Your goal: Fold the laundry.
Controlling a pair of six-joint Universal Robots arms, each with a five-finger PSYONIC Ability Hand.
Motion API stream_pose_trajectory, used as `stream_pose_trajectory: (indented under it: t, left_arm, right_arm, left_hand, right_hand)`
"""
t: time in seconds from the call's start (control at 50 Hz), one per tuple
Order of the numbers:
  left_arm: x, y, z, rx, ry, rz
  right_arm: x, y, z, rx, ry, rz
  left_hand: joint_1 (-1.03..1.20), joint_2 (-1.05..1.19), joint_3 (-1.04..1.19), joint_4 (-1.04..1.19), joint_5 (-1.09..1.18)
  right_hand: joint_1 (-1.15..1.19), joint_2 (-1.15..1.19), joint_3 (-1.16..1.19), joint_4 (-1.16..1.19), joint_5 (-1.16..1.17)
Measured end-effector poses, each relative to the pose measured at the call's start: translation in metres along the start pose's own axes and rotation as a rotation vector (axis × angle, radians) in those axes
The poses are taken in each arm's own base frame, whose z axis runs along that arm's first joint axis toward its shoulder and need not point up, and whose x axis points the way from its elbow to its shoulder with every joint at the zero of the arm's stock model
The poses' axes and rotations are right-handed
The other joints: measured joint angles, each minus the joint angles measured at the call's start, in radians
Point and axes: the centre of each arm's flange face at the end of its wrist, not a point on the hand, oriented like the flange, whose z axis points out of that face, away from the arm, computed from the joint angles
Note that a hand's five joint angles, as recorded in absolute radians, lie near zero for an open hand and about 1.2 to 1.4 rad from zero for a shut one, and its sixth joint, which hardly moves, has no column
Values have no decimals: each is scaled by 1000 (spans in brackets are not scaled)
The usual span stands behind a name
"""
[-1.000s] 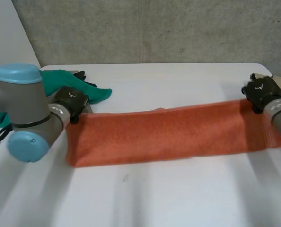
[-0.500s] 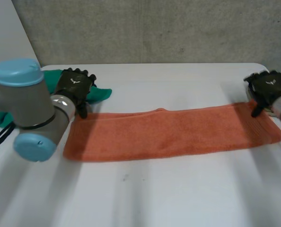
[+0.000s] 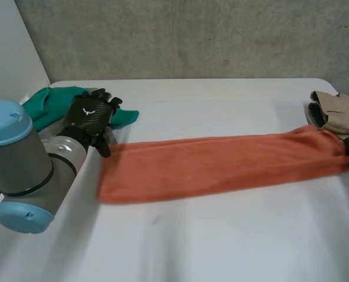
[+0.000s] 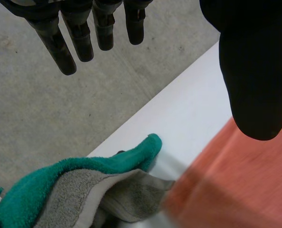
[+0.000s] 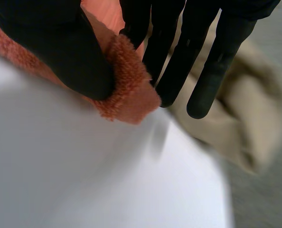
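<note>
Orange towel (image 3: pixel 221 161) in right robot hand (image 5: pixel 53 45)

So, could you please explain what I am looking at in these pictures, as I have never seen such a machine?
It is a robot with two arms, each ending in a black hand, folding laundry on a white table. The wide picture looks down from between the arms; the other two are from cameras on each wrist. A long orange towel lies stretched across the table. The right hand pinches one end of it between thumb and fingers. The left hand, near the other end, is open and holds nothing. Beside it lies a green cloth; a beige cloth lies by the right hand.
</note>
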Motion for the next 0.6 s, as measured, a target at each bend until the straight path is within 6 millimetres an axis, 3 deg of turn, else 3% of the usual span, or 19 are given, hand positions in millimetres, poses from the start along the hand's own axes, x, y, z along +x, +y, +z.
stream_pose_trajectory:
  t: [0.14,0.2,0.24,0.3,0.38,0.42,0.44,0.46,0.52,0.6]
  left_arm:
    - [-9,-16,-10,35,-24,-12]
    - [-13,-20,-14,45,-32,-24]
    - [-14,-21,-17,48,-32,-32]
    - [-14,-20,-20,44,-29,-43]
    - [-14,-18,-24,31,-24,-52]
    - [-13,-16,-26,22,-20,-54]
    - [-12,-15,-26,20,-19,-55]
    - [-12,-14,-27,15,-18,-56]
    - [-10,-12,-29,7,-12,-57]
    - [-6,-8,-31,-4,0,-58]
  right_arm:
    - [57,-8,-8,1,216,-70]
    - [68,-16,-10,-2,257,-159]
    - [64,-26,-10,10,255,-220]
    - [36,-55,-14,91,210,-305]
    - [-31,-110,-36,320,81,-393]
    - [-84,-140,-61,503,-39,-433]
    - [-97,-145,-68,548,-71,-441]
    - [-128,-155,-86,646,-149,-458]
    - [-190,-162,-125,823,-325,-488]
    - [-259,-146,-167,939,-530,-530]
  left_hand:
    - [0,0,0,0,0]
    - [0,0,0,0,0]
    - [0,0,0,0,0]
    - [0,0,0,0,0]
    - [0,0,0,0,0]
    - [0,0,0,0,0]
    - [0,0,0,0,0]
    - [0,0,0,0,0]
    - [0,0,0,0,0]
    - [0,0,0,0,0]
  right_hand:
    - [21,0,0,3,13]
    - [21,0,0,3,14]
    - [21,0,0,3,16]
    - [36,1,0,4,21]
    - [41,1,5,4,24]
    - [41,1,6,4,25]
    - [41,1,6,4,25]
    - [41,1,6,4,25]
    - [41,1,6,4,25]
    - [41,1,6,4,26]
